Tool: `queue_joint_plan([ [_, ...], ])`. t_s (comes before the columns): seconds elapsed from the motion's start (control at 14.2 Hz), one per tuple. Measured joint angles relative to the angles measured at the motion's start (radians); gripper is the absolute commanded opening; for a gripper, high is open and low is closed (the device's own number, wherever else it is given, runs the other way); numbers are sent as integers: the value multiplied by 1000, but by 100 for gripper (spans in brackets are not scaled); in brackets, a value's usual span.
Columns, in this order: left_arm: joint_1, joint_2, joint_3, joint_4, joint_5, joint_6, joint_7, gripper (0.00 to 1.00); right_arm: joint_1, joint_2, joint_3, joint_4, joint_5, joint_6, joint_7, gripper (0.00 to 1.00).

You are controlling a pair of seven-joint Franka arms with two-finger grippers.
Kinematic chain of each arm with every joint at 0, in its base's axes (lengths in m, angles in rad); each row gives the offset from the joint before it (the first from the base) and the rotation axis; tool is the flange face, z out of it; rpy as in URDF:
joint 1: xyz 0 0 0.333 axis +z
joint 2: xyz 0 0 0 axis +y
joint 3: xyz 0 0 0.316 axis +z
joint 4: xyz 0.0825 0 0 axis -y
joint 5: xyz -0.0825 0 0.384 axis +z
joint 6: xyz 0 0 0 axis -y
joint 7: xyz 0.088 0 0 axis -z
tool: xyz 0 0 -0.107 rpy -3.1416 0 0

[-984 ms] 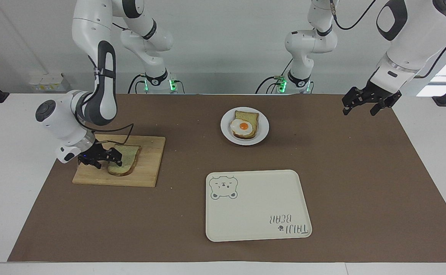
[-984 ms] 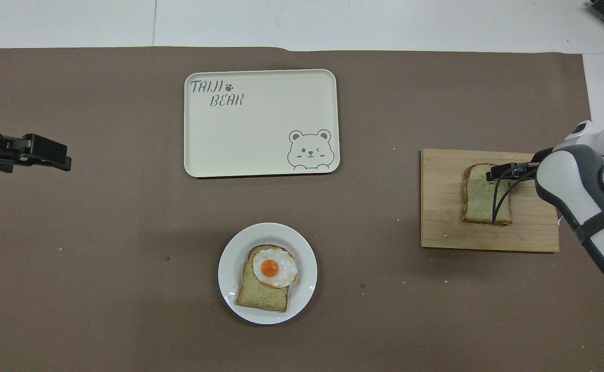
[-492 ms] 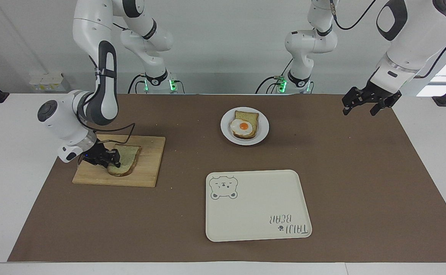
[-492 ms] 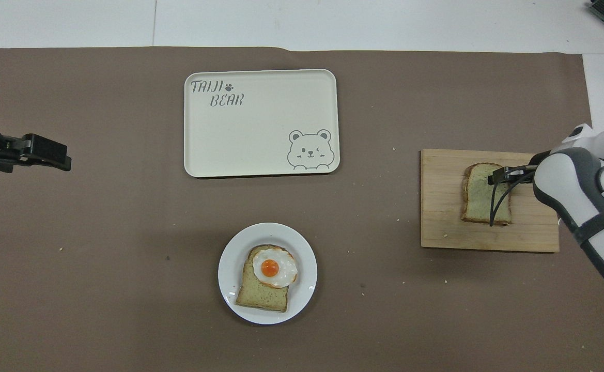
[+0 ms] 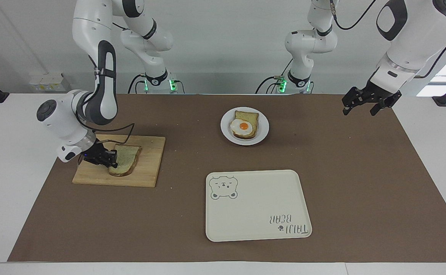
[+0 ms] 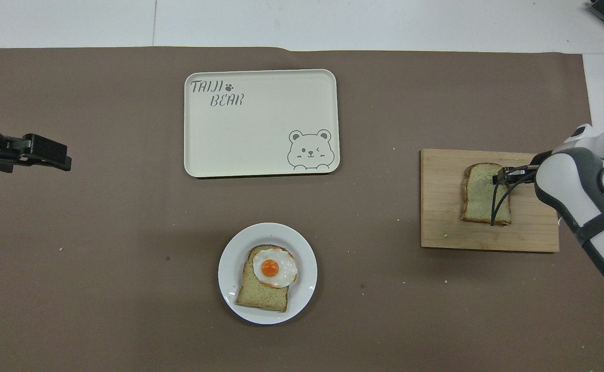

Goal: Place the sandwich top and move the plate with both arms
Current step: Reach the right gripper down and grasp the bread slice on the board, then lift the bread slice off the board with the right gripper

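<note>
The sandwich top point(image 5: 128, 157) is a plain greenish bread slice lying on a wooden board point(image 5: 148, 170) at the right arm's end of the table. My right gripper point(image 5: 111, 159) is down at the slice's outer edge, with its fingers closed on that edge. In the overhead view the right gripper point(image 6: 499, 178) sits over one side of the slice point(image 6: 480, 199). The white plate point(image 5: 263, 131) holds a bread slice with a fried egg point(image 5: 243, 126) and stands mid-table, near the robots. My left gripper point(image 5: 363, 107) hangs open and empty in the air over the left arm's end of the table.
A cream rectangular tray with a bear drawing point(image 5: 257, 206) lies farther from the robots than the plate. It also shows in the overhead view point(image 6: 260, 134), as do the board point(image 6: 441, 206) and the plate point(image 6: 229, 292). Crumbs dot the brown mat.
My right gripper's fingers, spread around the slice's edge a second ago, have closed on it, and the slice has hardly moved. The left arm has not moved.
</note>
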Motion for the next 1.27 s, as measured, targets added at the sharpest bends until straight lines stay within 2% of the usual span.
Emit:
queue_joint_plan([
  [0.56,0,0,0,0,0,0,0,100,3,-1,6,26,0,-12,-7,0],
  [0.91,0,0,0,0,0,0,0,100,24,-62,10,142,0,-247,-7,0],
  [1.27,0,0,0,0,0,0,0,100,26,-128,49,159,52,-425,-3,0],
])
